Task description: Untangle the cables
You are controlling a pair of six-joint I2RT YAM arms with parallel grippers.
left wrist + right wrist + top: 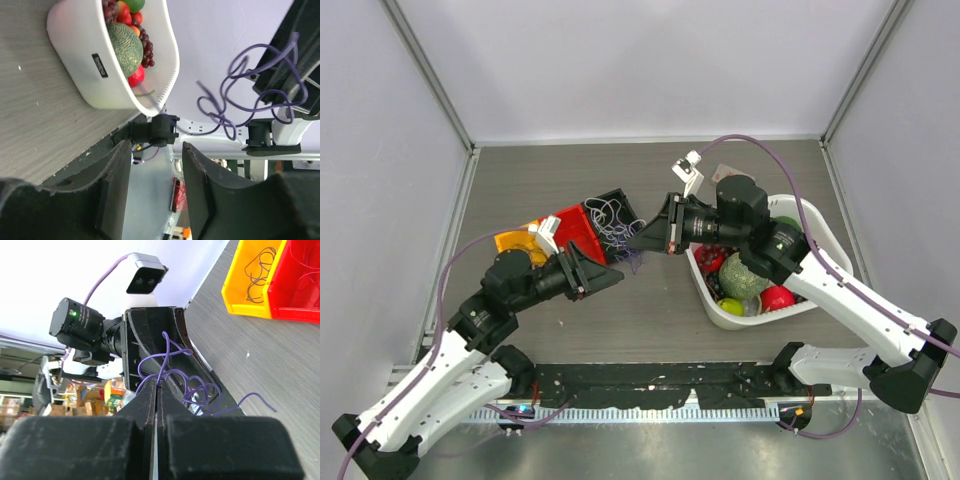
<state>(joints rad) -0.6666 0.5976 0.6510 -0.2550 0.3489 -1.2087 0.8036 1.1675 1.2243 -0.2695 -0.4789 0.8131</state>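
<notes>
Cables mostly sorted, with one purple cable (197, 390) bunched in loops above the table (650, 320).
The right pincer (158, 387) is clamped on it, and the bunch hangs near the left pincer (157, 150), whose jaws stand apart with nothing between them. A white cable (610, 212) lies in the black bin (605, 197) and a dark one (257, 272) in the yellow bin (235, 295). To my eye, only the purple loops need drawing out.
</notes>
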